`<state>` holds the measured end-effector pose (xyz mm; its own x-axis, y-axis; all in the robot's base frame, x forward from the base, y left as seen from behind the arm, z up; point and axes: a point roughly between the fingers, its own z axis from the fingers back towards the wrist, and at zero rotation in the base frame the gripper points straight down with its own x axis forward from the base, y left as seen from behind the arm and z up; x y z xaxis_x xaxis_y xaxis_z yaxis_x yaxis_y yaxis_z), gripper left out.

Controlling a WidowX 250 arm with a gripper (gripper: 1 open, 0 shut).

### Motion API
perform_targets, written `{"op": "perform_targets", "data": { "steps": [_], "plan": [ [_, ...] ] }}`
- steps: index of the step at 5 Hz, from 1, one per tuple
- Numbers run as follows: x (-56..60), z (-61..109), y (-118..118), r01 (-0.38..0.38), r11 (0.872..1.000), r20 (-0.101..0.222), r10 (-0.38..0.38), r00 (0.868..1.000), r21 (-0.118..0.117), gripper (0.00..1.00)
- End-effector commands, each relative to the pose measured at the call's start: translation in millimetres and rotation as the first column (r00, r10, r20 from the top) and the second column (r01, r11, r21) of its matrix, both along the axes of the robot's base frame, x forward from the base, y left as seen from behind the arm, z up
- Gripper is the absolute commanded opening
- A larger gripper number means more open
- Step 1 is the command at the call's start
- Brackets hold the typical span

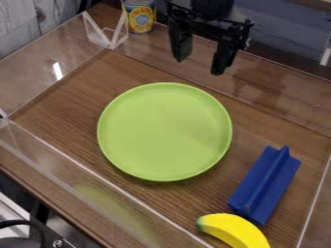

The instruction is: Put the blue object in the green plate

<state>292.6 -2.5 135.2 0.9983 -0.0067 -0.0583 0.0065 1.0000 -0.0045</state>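
The blue object [265,184], a ridged royal-blue block, lies on the wooden table at the right, just right of the green plate [165,131]. That plate is wide, round and lime-green with a shallow rim, and nothing lies in it. My black gripper [202,50] hangs at the top of the view, beyond the plate's far edge, pointing down. Its fingers [222,56] stand apart with nothing between them. It is well away from the blue object.
A yellow banana [234,232] lies at the bottom edge, just in front of the blue object. Clear plastic walls [39,155] border the table on the left and front. A yellow can [139,16] stands at the back.
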Motion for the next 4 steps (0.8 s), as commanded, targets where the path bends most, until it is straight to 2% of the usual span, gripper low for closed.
{"op": "perform_targets", "data": {
  "steps": [1,2,4],
  "plan": [
    [-3.8,-9.4,-3,-0.016,1.0,-0.028,0.016,0.999,-0.004,1.0],
    [-11.2,-14.5,-25,-0.021,1.0,-0.048,0.019,0.999,-0.022,1.0],
    [-18.3,-21.7,-45,-0.066,0.997,-0.062,0.064,0.996,-0.03,1.0]
  ]
}}
